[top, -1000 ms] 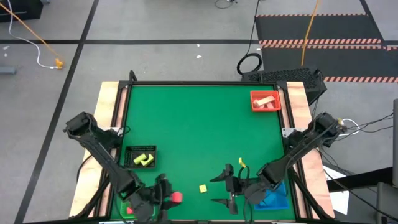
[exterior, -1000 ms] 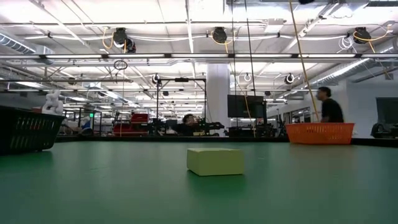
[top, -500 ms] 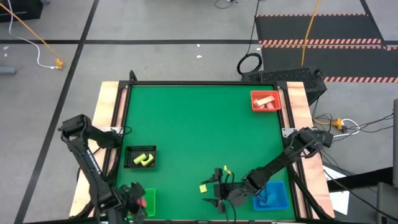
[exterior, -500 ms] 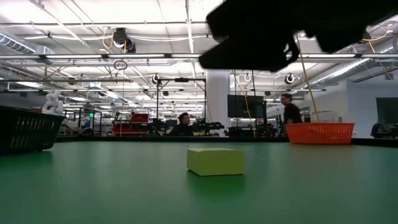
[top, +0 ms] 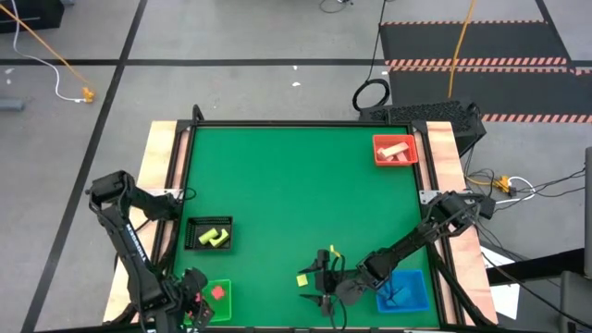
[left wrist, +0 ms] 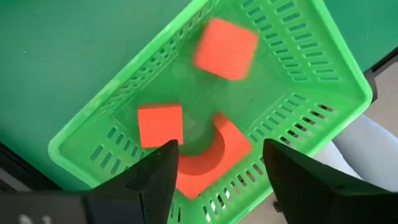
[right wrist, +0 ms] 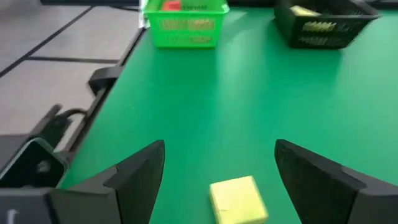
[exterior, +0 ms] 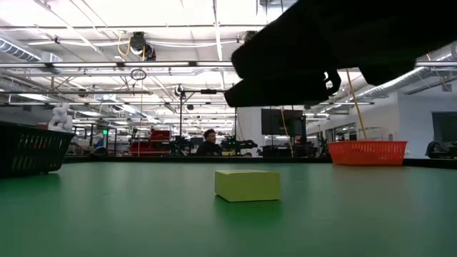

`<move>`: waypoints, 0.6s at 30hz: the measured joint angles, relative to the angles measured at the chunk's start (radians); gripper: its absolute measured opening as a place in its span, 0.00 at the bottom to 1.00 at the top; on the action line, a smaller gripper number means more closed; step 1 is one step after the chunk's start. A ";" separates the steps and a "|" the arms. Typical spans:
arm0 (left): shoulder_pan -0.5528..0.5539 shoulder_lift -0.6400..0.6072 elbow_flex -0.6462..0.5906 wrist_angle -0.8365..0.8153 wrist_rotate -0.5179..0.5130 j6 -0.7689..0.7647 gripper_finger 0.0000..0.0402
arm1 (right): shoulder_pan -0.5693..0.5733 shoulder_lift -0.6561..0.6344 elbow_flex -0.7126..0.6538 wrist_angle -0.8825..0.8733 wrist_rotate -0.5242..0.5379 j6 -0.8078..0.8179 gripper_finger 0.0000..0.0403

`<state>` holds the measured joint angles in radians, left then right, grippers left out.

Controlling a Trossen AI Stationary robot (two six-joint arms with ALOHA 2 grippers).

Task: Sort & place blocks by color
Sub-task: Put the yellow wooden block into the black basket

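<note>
Left hand point(left wrist: 214, 165), fingers apart, hangs above the green basket point(left wrist: 323, 68) holding 3 red blocks point(left wrist: 160, 124). Right hand point(right wrist: 217, 174), fingers apart, flanks 1 yellow block point(right wrist: 239, 199) on the counter point(top: 287, 185).

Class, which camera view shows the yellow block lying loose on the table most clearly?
The low view: the yellow block fills the middle, sharp and unobstructed. The right wrist view shows it blurred between the right gripper's open fingers. The high view shows only a small speck. The left wrist view misses it.
</note>
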<state>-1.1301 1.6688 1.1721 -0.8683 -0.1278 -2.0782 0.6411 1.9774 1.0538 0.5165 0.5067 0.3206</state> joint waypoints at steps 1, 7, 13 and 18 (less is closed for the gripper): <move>0.000 0.000 0.000 0.000 0.001 0.000 0.60 | 0.000 0.000 0.000 -0.004 -0.017 -0.001 0.73; 0.011 -0.002 0.000 0.031 0.030 -0.015 0.62 | -0.005 0.000 0.000 -0.018 -0.066 -0.059 0.73; 0.035 -0.036 -0.001 0.167 0.003 0.074 0.63 | -0.007 0.000 0.000 -0.023 -0.066 -0.184 0.73; 0.054 -0.069 -0.001 0.279 -0.109 0.197 0.63 | -0.035 0.011 -0.006 -0.018 -0.061 -0.119 0.73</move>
<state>-1.0758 1.5999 1.1713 -0.5896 -0.2372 -1.8816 0.6060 1.9887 1.0482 0.4990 0.4455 0.2021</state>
